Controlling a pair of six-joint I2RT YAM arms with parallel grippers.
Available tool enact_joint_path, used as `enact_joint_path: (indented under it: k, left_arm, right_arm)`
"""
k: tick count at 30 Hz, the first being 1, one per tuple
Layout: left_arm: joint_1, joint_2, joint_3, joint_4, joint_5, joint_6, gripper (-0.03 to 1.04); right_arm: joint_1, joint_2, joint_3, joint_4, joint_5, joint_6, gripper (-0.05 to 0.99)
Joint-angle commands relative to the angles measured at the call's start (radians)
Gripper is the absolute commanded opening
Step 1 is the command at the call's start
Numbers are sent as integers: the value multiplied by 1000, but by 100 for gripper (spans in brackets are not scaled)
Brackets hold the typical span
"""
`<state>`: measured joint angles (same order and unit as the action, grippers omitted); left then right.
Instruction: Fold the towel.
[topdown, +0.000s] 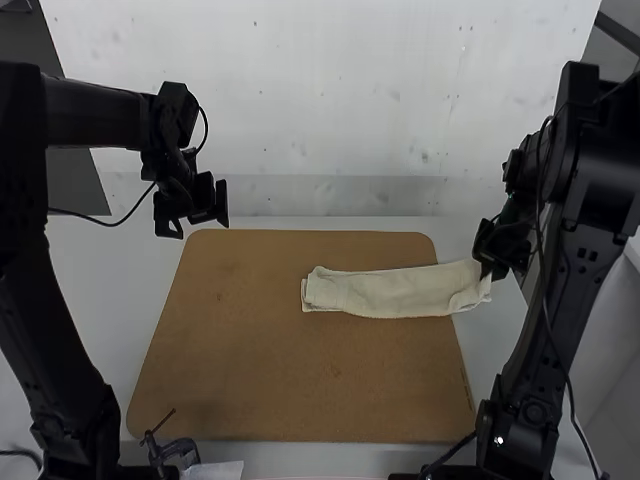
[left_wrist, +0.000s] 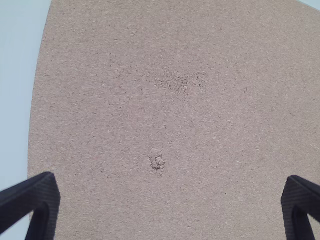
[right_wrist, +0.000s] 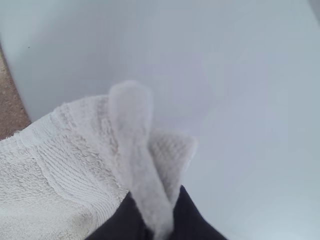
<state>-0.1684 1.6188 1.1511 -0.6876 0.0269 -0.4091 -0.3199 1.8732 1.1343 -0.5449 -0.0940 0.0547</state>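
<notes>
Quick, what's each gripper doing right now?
Left gripper: open, nothing between its fingers.
Right gripper: closed on the towel's end.

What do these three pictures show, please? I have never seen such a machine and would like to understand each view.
The machine is a robot with two arms, a left arm and a right arm. The high view looks down from above and behind them. The other two pictures come from cameras on the wrists, one on each arm.

On the table lies a brown board. A pale towel lies across it in a long, narrow folded strip, with one end past the board's edge. The right gripper pinches that end. The left gripper is open above the board and holds nothing.
</notes>
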Motion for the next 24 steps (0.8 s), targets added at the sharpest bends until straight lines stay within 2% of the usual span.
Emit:
enact_joint_path:
  k: [1, 4, 9, 15, 20, 24]
  left_arm:
    - [10, -27, -17, 2, 7, 7, 101]
    - [9, -25, -30, 3, 7, 7, 101]
    - [10, -19, -33, 11, 5, 9, 101]
    - [18, -20, -31, 14, 2, 10, 100]
    - [44, -20, -37, 14, 4, 29, 100]
    - [69, -19, -45, 14, 5, 39, 100]
  right_arm:
    - [12, -32, 25, -9, 14, -33, 1]
    - [101, -39, 5, -18, 14, -9, 1]
    - [384, -63, 1, -21, 48, 128, 1]
    - [683, -13, 139, -66, 76, 272, 1]
    - [821, 80, 257, -104, 88, 324, 2]
    - [883, 136, 326, -118, 96, 350, 1]
